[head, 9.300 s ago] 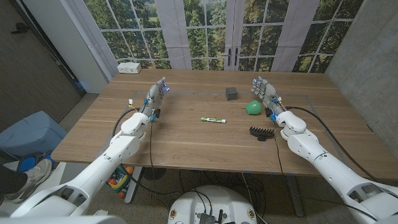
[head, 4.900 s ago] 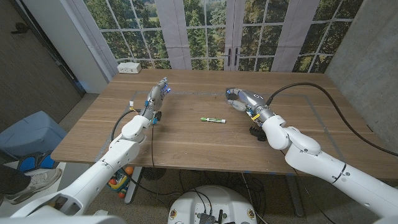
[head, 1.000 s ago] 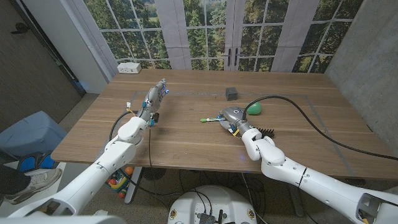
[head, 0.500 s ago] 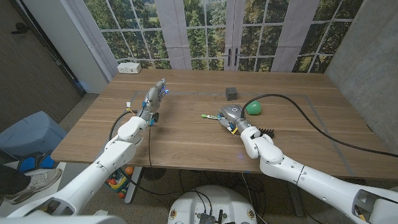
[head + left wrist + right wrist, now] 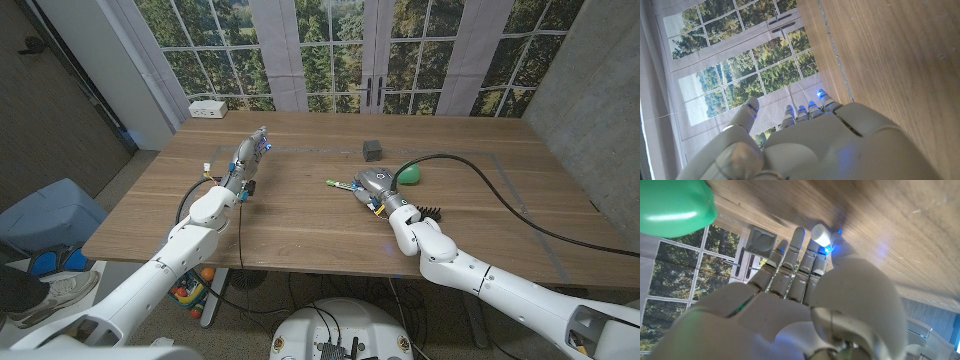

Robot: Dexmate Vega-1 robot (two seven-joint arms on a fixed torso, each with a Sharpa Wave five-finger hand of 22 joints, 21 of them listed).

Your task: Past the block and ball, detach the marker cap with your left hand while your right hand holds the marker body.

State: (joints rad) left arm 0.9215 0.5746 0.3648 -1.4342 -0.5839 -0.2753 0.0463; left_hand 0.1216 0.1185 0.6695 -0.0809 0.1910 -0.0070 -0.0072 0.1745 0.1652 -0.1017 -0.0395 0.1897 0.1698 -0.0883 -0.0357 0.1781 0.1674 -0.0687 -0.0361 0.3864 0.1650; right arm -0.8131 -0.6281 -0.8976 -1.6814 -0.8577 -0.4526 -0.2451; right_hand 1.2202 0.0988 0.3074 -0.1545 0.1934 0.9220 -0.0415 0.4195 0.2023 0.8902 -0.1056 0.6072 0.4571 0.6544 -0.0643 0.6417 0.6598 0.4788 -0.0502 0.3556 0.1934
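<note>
The right hand (image 5: pixel 373 183) sits near the middle of the wooden counter (image 5: pixel 300 225), its back turned up toward the head camera. Its fingers (image 5: pixel 790 262) curl forward and downward over the green-and-white marker (image 5: pixel 338 184), whose green tip pokes out just past the hand on the side toward the left arm. The marker appears lifted slightly at that end, and the hand appears to grip its body, though the contact itself is hidden under the palm. In the right wrist view the fingers lie close together and reach toward the counter's wood, with a blue glow at their tips; the marker cannot be made out there.

The green ball (image 5: pixel 408 175) lies just beside the right hand, on its far right side, and shows large at the edge of the right wrist view (image 5: pixel 675 202). The dark grey block (image 5: pixel 372 149) stands farther back on the counter, apart from both ball and hand. A black comb-like brush (image 5: pixel 425 212) lies near the right forearm, partly covered by it.

The left hand (image 5: pixel 249 156) is well apart from the marker, toward the counter's far left side, holding nothing. Its fingers (image 5: pixel 805 112) are extended and held close together, thumb set slightly aside, pointing toward the window (image 5: pixel 330 45).
</note>
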